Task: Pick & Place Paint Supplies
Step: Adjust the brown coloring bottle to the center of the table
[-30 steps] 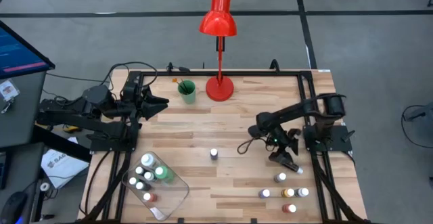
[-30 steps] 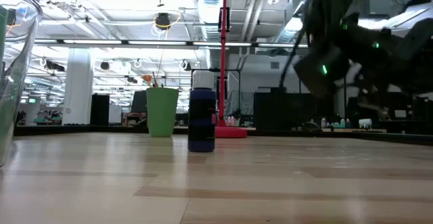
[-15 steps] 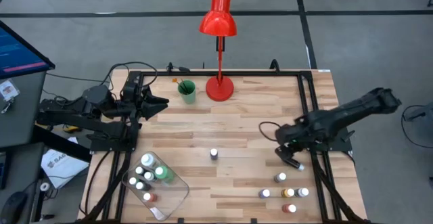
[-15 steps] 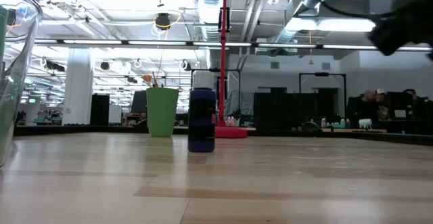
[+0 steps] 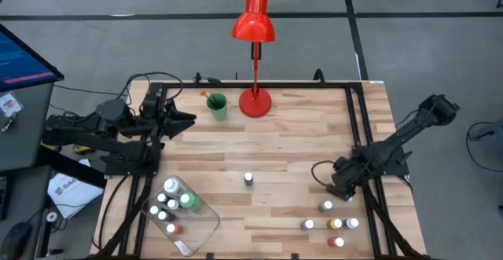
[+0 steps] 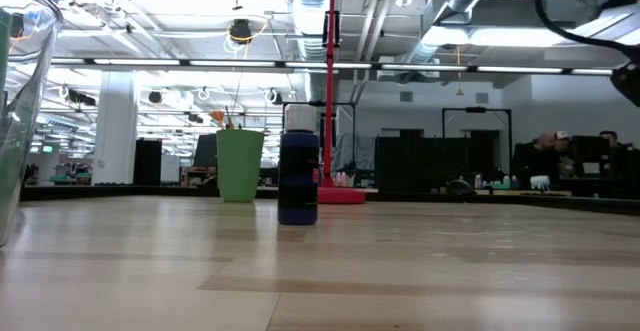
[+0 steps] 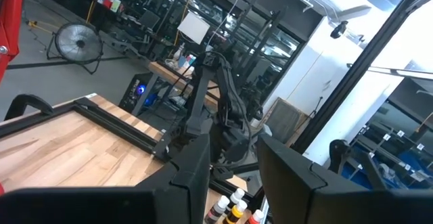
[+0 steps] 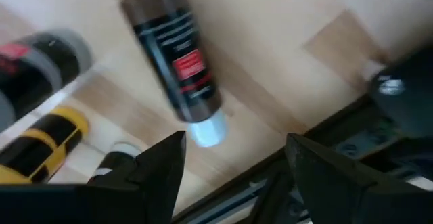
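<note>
Wooden bench is carrying scattered paint bottles while the right gripper (image 5: pixel 343 191) is hovering over the cluster near the right edge.
Its jaws are standing apart around nothing, so a pick is being lined up; a brown bottle (image 8: pixel 177 61) is lying on its side just ahead of them; next, I judge, comes lowering and closing on it; one dark bottle (image 5: pixel 248 179) is standing alone mid-bench; several are sitting in the clear tray (image 5: pixel 203 230); the left gripper (image 5: pixel 187 119), jaws partly apart and empty, is waiting far left.
</note>
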Action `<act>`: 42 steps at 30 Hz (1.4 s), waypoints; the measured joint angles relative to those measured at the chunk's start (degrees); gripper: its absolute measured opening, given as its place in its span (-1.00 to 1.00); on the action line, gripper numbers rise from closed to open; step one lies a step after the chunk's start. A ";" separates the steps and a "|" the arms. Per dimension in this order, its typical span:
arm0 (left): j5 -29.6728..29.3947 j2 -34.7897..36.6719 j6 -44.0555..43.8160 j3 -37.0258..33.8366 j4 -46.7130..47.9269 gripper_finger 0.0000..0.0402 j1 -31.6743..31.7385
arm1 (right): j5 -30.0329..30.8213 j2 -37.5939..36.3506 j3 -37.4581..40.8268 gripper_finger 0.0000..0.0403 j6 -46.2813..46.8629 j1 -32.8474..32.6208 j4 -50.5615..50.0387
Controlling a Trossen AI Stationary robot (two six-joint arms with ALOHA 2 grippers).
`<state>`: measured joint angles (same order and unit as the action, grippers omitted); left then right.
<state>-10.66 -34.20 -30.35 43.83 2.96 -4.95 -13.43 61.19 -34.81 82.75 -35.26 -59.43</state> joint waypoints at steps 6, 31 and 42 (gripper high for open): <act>0.00 -0.11 -0.07 0.00 -0.07 -0.44 -0.01 | 0.95 0.02 2.97 0.24 3.16 -4.80 6.63; -3.35 -0.09 -2.05 0.00 -0.52 -0.44 -0.01 | 4.34 -0.07 12.55 -0.04 8.81 -12.40 17.52; -3.32 -0.09 -1.67 0.00 -0.57 -0.44 -0.01 | 0.44 -0.11 11.31 -0.87 6.15 -10.96 18.34</act>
<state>-13.98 -34.28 -32.02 43.83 2.39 -4.96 -12.99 61.08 -23.51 88.90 -46.22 -41.09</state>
